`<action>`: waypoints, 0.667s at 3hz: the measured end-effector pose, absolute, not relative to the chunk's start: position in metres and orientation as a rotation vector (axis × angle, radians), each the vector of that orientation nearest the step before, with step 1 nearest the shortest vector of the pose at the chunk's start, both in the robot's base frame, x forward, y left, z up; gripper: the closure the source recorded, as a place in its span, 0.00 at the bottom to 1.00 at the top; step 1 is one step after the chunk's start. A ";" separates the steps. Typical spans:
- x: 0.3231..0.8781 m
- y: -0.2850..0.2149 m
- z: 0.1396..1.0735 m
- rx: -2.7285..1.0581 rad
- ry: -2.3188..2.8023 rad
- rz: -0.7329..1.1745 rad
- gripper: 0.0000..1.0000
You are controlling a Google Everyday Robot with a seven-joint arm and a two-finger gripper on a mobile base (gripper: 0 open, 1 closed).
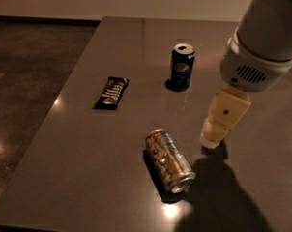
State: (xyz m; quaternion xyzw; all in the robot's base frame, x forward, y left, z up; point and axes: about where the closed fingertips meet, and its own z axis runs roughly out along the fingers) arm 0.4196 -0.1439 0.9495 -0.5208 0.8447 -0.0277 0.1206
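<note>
Three things sit on your gray table (64, 168). Far left is a dark snack bar (111, 93), lying flat, well apart from the rest. Next comes the gold can (169, 160), tipped on its side near the front edge. Behind it stands a blue can (182, 66), upright. Your gripper (214, 134) hangs just right of the gold can, low over the table, not touching it. You cannot tell if it is squeezed or let go.

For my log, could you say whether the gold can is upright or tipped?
Tipped: the gold can lies on its side; the gripper hangs close beside it.
</note>
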 end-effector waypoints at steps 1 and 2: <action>0.412 -0.124 0.940 -1.397 2.535 -0.072 0.00; 0.405 -0.114 0.925 -1.280 2.586 -0.079 0.00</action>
